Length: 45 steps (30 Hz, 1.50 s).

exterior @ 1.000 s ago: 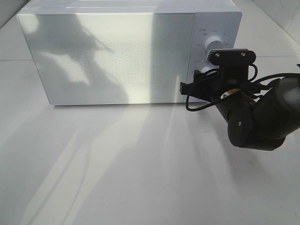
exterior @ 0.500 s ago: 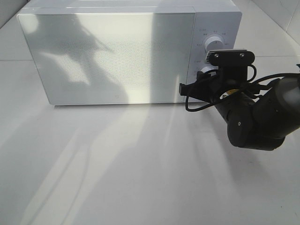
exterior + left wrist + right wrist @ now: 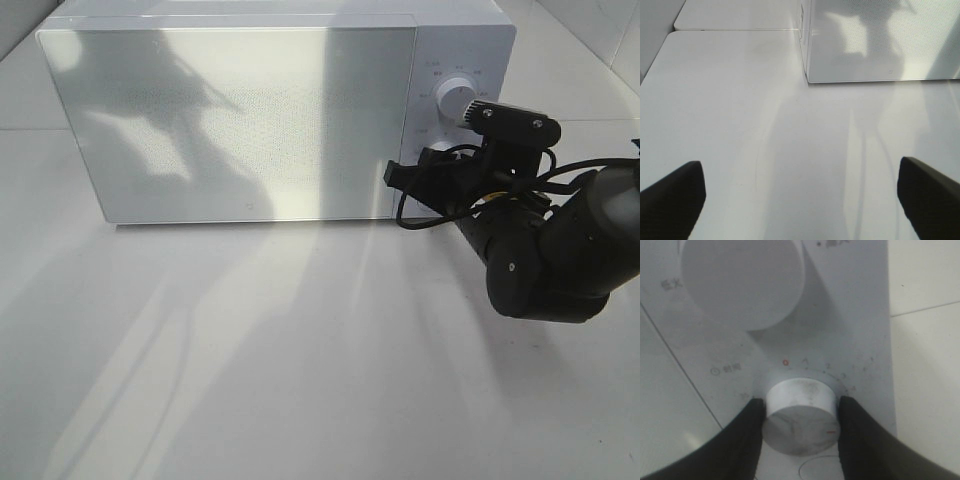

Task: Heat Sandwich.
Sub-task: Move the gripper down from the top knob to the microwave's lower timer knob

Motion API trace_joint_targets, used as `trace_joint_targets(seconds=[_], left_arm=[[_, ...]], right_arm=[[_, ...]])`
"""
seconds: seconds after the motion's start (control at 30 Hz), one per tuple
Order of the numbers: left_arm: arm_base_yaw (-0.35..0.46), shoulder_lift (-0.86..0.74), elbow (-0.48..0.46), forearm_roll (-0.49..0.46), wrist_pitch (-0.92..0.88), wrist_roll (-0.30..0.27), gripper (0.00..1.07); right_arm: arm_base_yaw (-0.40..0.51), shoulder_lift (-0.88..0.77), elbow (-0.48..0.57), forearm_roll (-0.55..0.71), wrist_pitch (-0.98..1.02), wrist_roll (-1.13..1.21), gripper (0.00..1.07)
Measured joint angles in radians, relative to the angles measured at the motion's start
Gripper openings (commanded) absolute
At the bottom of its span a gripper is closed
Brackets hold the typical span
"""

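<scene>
Since a second ago the black camera bracket [image 3: 515, 122] on the right arm [image 3: 560, 260] has rolled clockwise and shifted right. The upper knob [image 3: 456, 98] of the microwave [image 3: 100, 150], half covered then, now stands clear. The rest of the arm and the microwave have kept their places.

The high view hides the grip itself behind that bracket and a loop of cable [image 3: 430, 222]. The right wrist view supplies it: the right gripper [image 3: 800, 415] has its two dark fingers [image 3: 747, 440] pinching the lower knob [image 3: 799, 407] from either side, touching its rim. There is a red mark on the knob's face, and a printed scale starting at a red 0 just beside it.

The left gripper [image 3: 800, 197] shows only in its own wrist view. Its fingers are spread wide above the white table [image 3: 740, 125], on the near side of the microwave's left front corner.

The door [image 3: 230, 120] is closed and washed with glare and shadow, and nothing behind it can be made out. The sandwich shows in no view, so where it lies cannot be told. The panel's small print is too blurred to read in the high view.
</scene>
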Motion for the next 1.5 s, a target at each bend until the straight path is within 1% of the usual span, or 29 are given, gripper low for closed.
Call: trace_joint_targets(seconds=[0.03,0.13,0.17,0.23,0.33,0.37,0.5,0.57,0.63,0.7,0.73,0.8,0.9,0.97,1.23,1.27,1.3,1.4,1.43,1.5], left_arm=[[0.000,0.000,0.000,0.000,0.000,0.000,0.99],[0.000,0.000,0.000,0.000,0.000,0.000,0.99],[0.000,0.000,0.000,0.000,0.000,0.000,0.99],[0.000,0.000,0.000,0.000,0.000,0.000,0.99],[0.000,0.000,0.000,0.000,0.000,0.000,0.99],[0.000,0.000,0.000,0.000,0.000,0.000,0.99],[0.000,0.000,0.000,0.000,0.000,0.000,0.99],[0.000,0.000,0.000,0.000,0.000,0.000,0.99],[0.000,0.000,0.000,0.000,0.000,0.000,0.99],[0.000,0.000,0.000,0.000,0.000,0.000,0.99],[0.000,0.000,0.000,0.000,0.000,0.000,0.99],[0.000,0.000,0.000,0.000,0.000,0.000,0.99],[0.000,0.000,0.000,0.000,0.000,0.000,0.99],[0.000,0.000,0.000,0.000,0.000,0.000,0.99],[0.000,0.000,0.000,0.000,0.000,0.000,0.99],[0.000,0.000,0.000,0.000,0.000,0.000,0.99],[0.000,0.000,0.000,0.000,0.000,0.000,0.99],[0.000,0.000,0.000,0.000,0.000,0.000,0.99],[0.000,0.000,0.000,0.000,0.000,0.000,0.99],[0.000,0.000,0.000,0.000,0.000,0.000,0.99]], right_arm=[[0.000,0.000,0.000,0.000,0.000,0.000,0.16],[-0.003,0.000,0.000,-0.006,0.000,0.097,0.16],[-0.004,0.000,0.000,-0.008,0.000,0.168,0.16],[-0.006,0.000,0.000,-0.010,0.000,0.195,0.16],[-0.006,0.000,0.000,-0.015,0.000,0.328,0.16],[-0.006,0.000,0.000,-0.015,0.000,0.328,0.16],[-0.006,0.000,0.000,-0.016,-0.002,0.464,0.16],[-0.006,0.000,0.000,-0.016,-0.002,0.495,0.16],[-0.006,0.000,0.004,-0.018,-0.006,0.592,0.16],[-0.006,0.000,0.004,-0.018,-0.006,0.622,0.16],[-0.006,0.000,0.004,-0.018,-0.006,0.696,0.16],[-0.006,0.000,0.004,-0.018,-0.006,0.722,0.16],[-0.006,0.000,0.006,-0.019,-0.008,0.846,0.16],[-0.006,0.000,0.007,-0.019,-0.010,0.870,0.16],[-0.006,0.000,0.007,-0.016,-0.013,1.114,0.16],[-0.006,0.000,0.007,-0.016,-0.013,1.114,0.16],[-0.006,0.000,0.007,-0.013,-0.013,1.175,0.16],[-0.006,0.000,0.007,-0.006,-0.015,1.280,0.16],[-0.006,0.000,0.007,-0.006,-0.015,1.280,0.16],[-0.006,0.000,0.007,-0.005,-0.015,1.373,0.16]])
